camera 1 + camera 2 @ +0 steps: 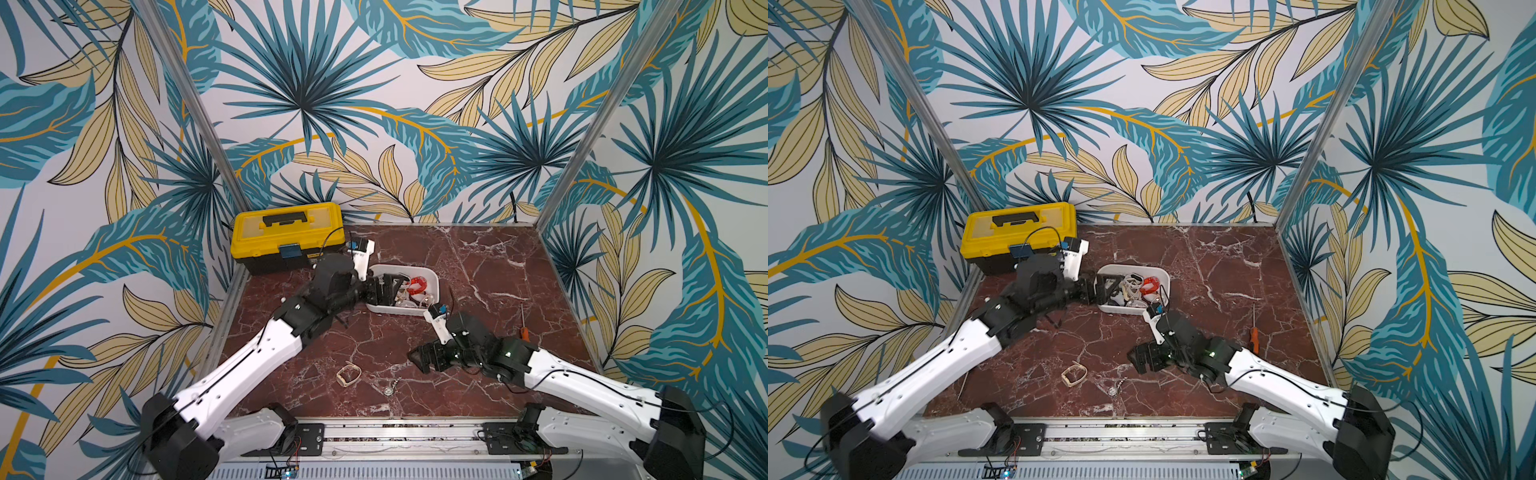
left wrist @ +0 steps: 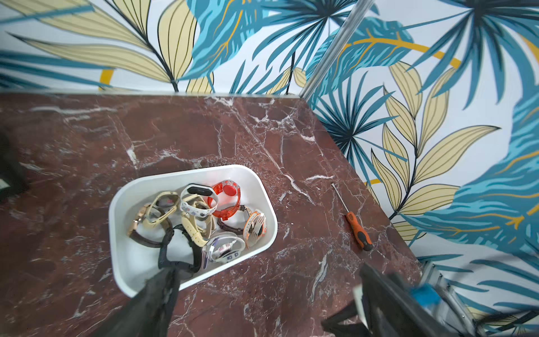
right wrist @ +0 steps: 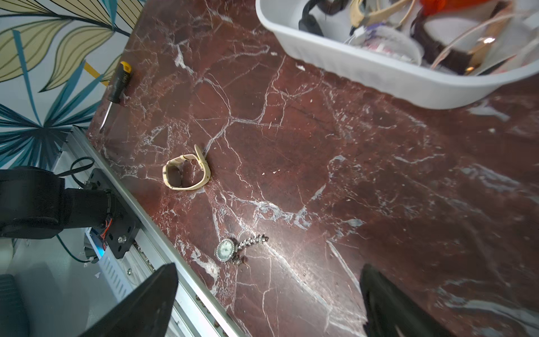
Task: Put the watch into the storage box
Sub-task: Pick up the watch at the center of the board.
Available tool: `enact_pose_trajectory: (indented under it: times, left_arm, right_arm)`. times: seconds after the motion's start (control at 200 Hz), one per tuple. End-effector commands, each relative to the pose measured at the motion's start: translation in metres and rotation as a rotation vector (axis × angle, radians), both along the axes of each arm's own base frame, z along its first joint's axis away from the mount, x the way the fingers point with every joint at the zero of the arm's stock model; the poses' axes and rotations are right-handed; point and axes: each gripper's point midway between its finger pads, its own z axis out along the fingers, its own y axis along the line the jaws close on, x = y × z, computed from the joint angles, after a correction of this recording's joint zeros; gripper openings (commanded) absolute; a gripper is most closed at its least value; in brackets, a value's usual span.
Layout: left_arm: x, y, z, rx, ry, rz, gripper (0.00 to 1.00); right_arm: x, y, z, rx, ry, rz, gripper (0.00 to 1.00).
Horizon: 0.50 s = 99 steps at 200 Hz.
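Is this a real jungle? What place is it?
No, probably a robot test booth: the leaves are printed on flat wall panels, and robot arms, left and right, reach over a marble-look tabletop with a storage box of watches.

Left gripper (image 1: 392, 291) was over one end of the storage box (image 1: 432, 279), fingers pointing in across the rim. Red watch (image 1: 417, 286) lay in the box just past those fingertips, in a tangle of other watches. Right gripper (image 1: 415, 356) hung low over the table (image 1: 478, 257), apart from the box. Beige watch (image 1: 348, 374) lay ahead of its fingers, silver watch (image 1: 390, 390) nearer, off to the base side. Screwdriver (image 1: 524, 330) was behind its fingers, past the wrist. Toolbox (image 1: 286, 237) was behind the left fingers.
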Motion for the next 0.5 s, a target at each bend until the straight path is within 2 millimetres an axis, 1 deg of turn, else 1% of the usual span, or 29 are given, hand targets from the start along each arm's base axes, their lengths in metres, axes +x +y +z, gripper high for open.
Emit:
enact_pose_trajectory:
  times: [0.0, 0.08, 0.1, 0.165, 0.23, 0.326, 0.356, 0.421, 0.491]
  left_arm:
    - [-0.032, 0.024, -0.02, 0.073, -0.034, 0.022, 1.0]
    - [-0.059, 0.04, -0.028, 0.075, -0.017, 0.032, 1.0]
    - [-0.062, 0.048, -0.031, 0.082, -0.017, 0.062, 1.0]
    - [-0.077, 0.062, -0.042, 0.071, 0.014, 0.09, 1.0]
    - [-0.089, 0.072, -0.052, 0.052, 0.046, 0.104, 1.0]
    - [-0.099, 0.089, -0.067, 0.069, 0.112, 0.151, 1.0]
    - [-0.102, 0.093, -0.067, 0.07, 0.123, 0.155, 1.0]
    - [-0.107, 0.099, -0.065, 0.055, 0.129, 0.167, 1.0]
    - [-0.113, 0.105, -0.058, 0.02, 0.101, 0.167, 1.0]
  right_arm:
    - [0.01, 0.036, 0.013, 0.11, 0.03, 0.026, 1.0]
    - [0.01, 0.057, 0.009, 0.12, 0.078, 0.088, 0.98]
    - [0.01, 0.062, 0.008, 0.12, 0.09, 0.105, 0.97]
    - [0.009, 0.077, 0.002, 0.106, 0.123, 0.153, 0.94]
    - [0.008, 0.094, -0.005, 0.101, 0.136, 0.2, 0.93]
    - [0.007, 0.117, -0.019, 0.066, 0.176, 0.258, 0.89]
    - [0.004, 0.119, -0.028, 0.027, 0.199, 0.27, 0.88]
    - [0.005, 0.127, -0.04, -0.011, 0.229, 0.279, 0.84]
    - [0.006, 0.134, -0.053, -0.029, 0.267, 0.28, 0.8]
